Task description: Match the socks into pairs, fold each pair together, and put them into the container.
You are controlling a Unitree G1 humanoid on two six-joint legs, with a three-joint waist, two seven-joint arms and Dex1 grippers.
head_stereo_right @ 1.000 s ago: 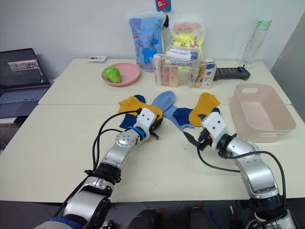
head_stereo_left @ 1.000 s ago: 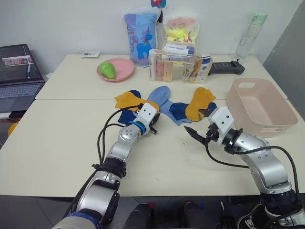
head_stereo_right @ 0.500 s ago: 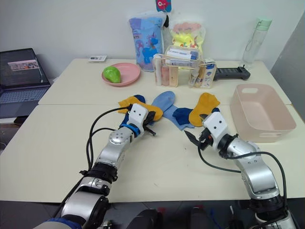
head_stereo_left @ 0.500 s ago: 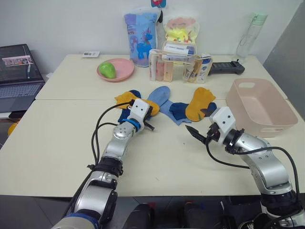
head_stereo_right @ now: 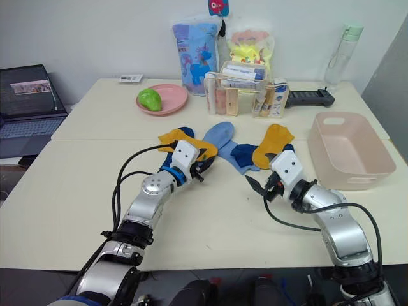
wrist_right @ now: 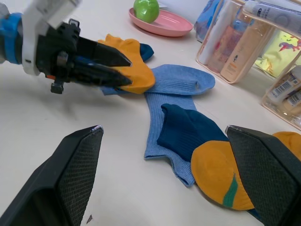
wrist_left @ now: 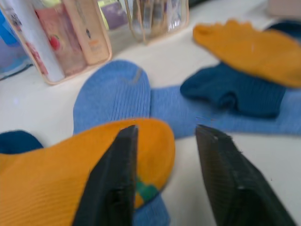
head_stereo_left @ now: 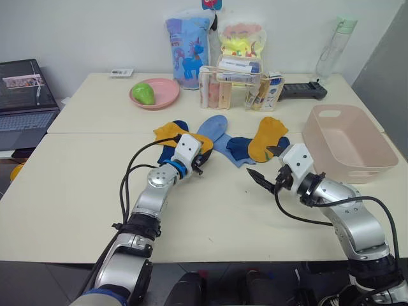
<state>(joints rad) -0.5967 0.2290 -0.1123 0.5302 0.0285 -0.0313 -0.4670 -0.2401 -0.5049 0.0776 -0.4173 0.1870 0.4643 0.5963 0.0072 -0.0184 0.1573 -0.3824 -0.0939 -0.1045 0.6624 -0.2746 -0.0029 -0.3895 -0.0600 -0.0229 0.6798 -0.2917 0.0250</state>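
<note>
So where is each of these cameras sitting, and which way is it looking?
Left and right eye views: on the head, looking forward and down at the table; both arms show.
Left wrist view: on the left arm, looking along the open left gripper at a mustard sock.
Right wrist view: on the right arm, looking along the open right gripper toward the left gripper.
Shared: both wrist views catch the light blue socks and a navy sock.

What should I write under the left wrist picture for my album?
Open left pincer reaching over a yellow sock, with blue socks behind.
</note>
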